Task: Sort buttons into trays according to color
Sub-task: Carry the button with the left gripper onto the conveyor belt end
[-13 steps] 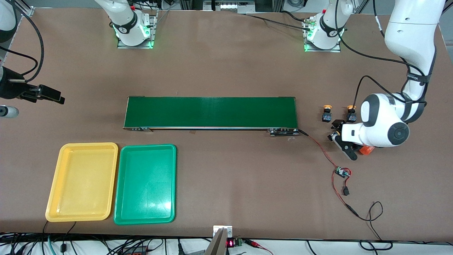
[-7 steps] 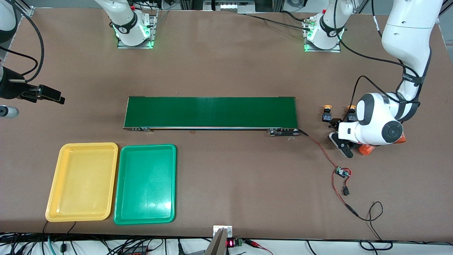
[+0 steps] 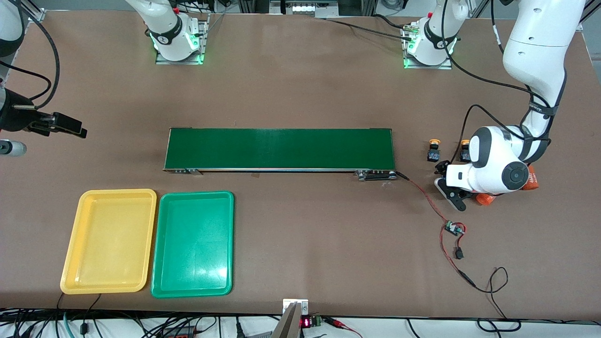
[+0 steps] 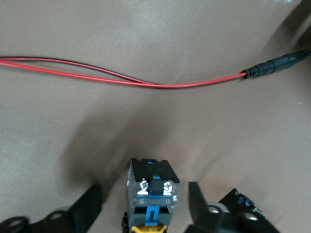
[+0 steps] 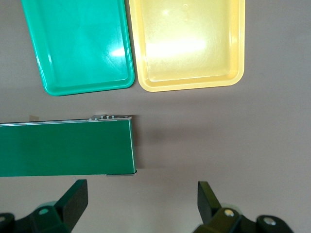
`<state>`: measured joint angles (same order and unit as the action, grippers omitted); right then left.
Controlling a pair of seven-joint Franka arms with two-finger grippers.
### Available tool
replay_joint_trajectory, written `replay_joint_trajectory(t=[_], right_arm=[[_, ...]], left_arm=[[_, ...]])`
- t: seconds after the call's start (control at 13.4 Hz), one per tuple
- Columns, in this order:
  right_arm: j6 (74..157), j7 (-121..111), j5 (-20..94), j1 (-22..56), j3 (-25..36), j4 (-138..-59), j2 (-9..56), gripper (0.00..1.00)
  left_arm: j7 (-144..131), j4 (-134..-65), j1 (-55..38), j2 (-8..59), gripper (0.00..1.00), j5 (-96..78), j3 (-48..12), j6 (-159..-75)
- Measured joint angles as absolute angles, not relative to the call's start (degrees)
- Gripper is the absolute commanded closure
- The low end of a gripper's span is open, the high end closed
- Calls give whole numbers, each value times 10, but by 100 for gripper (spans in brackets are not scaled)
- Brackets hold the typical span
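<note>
My left gripper [image 3: 448, 182] is down at the table, past the belt's end at the left arm's end of the table. In the left wrist view it [image 4: 144, 189] is open around a button [image 4: 150, 191] with a black body and a yellow piece at its end. A gap shows on each side of that button. Another button [image 4: 241, 208] lies just outside one finger. Two yellow-capped buttons [image 3: 433, 150] [image 3: 465, 149] stand close by, the second partly hidden by the arm. The yellow tray [image 3: 109, 241] [image 5: 187, 43] and green tray [image 3: 193, 244] [image 5: 77, 43] lie side by side. My right gripper [image 3: 75, 127] [image 5: 142, 187] waits open, holding nothing.
A long dark-green conveyor belt [image 3: 279, 149] [image 5: 63, 148] lies across the table's middle. A red cable [image 3: 425, 197] [image 4: 121, 77] runs from its end to a small circuit board [image 3: 454, 228]. Two orange cylinders [image 3: 486, 199] [image 3: 530, 180] lie partly under the left arm's hand.
My left hand has shifted a little toward the belt's end, and its fingers have drawn closer around the button. The right arm has not moved.
</note>
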<state>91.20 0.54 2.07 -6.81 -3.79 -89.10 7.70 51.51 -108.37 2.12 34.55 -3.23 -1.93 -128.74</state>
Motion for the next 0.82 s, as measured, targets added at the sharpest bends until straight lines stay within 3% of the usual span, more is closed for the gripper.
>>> replay_joint_trajectory(t=[0.15,0.3,0.67,0.82], right_arm=[[912,5,21,-68,-38,-891,77,0],[912,5,21,-68,-38,-891,77,0],[912,5,21,-68,-38,-891,77,0],[912,5,21,-68,-38,-891,77,0]], left_arm=[[547,-1083,21,344,87,-32,-19,-1292],[568,-1079,21,341,100,-18,-19,-1297],[573,-1074,21,302,100,19,-29,-1294],[538,-1075,20,270,100,10,-53,-1250]])
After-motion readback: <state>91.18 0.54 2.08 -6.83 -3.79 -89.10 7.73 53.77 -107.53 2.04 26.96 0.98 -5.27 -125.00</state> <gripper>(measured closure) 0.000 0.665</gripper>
